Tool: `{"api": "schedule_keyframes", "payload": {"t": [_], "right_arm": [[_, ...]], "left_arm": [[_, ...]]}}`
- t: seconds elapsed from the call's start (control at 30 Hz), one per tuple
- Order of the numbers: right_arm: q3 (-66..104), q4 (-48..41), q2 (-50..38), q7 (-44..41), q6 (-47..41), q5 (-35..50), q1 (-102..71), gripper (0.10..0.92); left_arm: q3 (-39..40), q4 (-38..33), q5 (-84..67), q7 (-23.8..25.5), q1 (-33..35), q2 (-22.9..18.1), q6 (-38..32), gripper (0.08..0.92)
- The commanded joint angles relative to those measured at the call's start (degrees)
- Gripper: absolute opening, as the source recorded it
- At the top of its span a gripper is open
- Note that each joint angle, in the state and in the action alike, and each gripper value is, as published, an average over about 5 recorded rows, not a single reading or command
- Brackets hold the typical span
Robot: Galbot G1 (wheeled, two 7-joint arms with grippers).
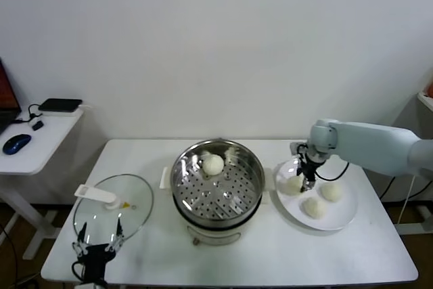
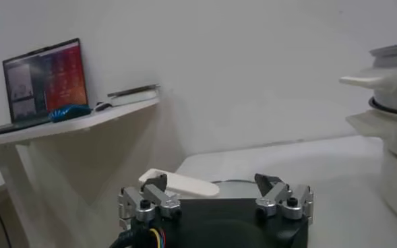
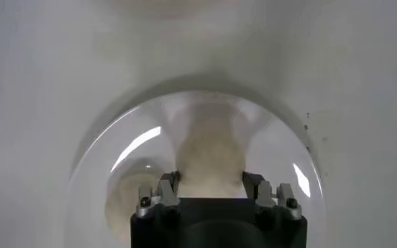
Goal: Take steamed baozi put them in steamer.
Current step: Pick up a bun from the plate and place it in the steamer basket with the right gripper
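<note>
The steamer (image 1: 181, 167) stands mid-table with one baozi (image 1: 213, 164) on its perforated tray. Three more baozi are at the white plate (image 1: 346, 220) to its right: one at the plate's left side (image 1: 293, 185), two others (image 1: 331, 191) (image 1: 312, 207). My right gripper (image 1: 306, 179) is down at the plate's left side. In the right wrist view (image 3: 210, 185) its fingers press both sides of that baozi (image 3: 210, 151), which is just lifting off the plate (image 3: 110, 155). My left gripper (image 1: 99, 240) is open and empty at the front left, above the lid.
The glass lid (image 1: 139, 204) with a white handle (image 1: 101, 196) lies left of the steamer; the handle shows in the left wrist view (image 2: 185, 183). A side desk (image 1: 40, 140) with a mouse stands at the far left. The steamer's side is at the left wrist view's edge (image 2: 393, 74).
</note>
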Motion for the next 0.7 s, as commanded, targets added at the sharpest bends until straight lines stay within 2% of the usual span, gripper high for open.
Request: {"api": "schedule_keyframes", "payload": {"t": [0.03,0.43,0.7], "right_arm": [[-6.5,9.5,-2.2,-2.8,0.2,4.9,14.6,0.612],[-15.3,26.3,1.1,-3.1,-4.0,24.3,41.2,0.611],[-7.3,29.1,10.2,0.7,-9.3,31.4,40.7,0.611]], "left_arm": [[0.1,-0.3,0.4,-0.1,0.4,-1.2,-0.2,0.823],[1.5,-2.3,0.3,0.3,-0.5,-0.8,1.2,0.823],[1.6,-2.7,0.1,0.2,0.0,-0.7,1.3,0.823]]}}
